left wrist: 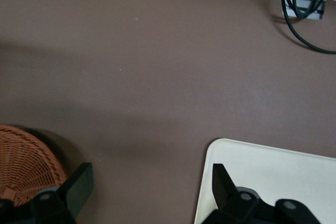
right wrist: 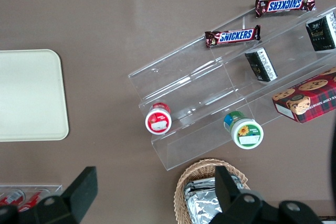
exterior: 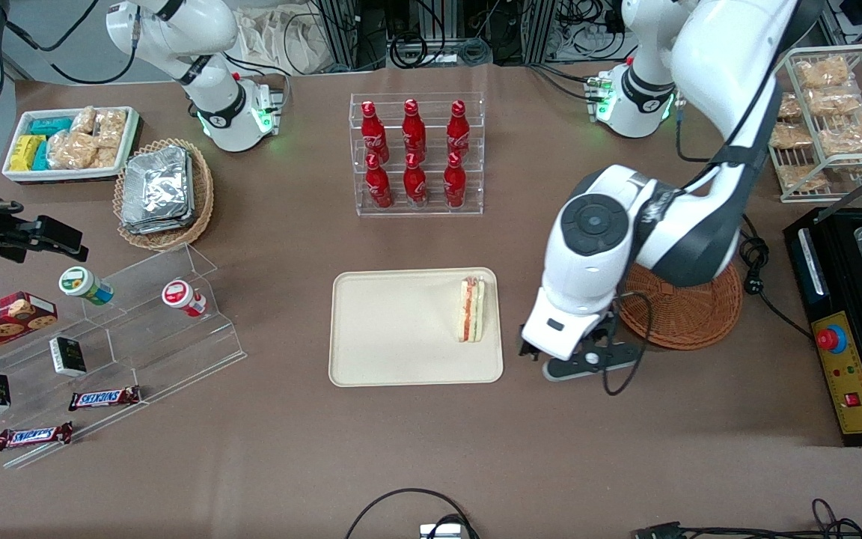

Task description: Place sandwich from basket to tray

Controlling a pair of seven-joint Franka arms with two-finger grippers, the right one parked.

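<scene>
One end effector (left wrist: 149, 190) — spread, empty — between tray (left wrist: 273, 169) and basket (left wrist: 23, 158)

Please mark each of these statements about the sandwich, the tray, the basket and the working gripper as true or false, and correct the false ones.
1. The sandwich lies on the tray. True.
2. The gripper is shut on the sandwich. False: its fingers are open and hold nothing.
3. The gripper hangs over bare table between the brown basket and the tray. True.
4. The sandwich rests at the tray's edge toward the parked arm's end. False: it rests at the edge toward the working arm.
5. The brown basket holds foil packets. False: those lie in the lighter basket; no packets show in the visible part of the brown one.
</scene>
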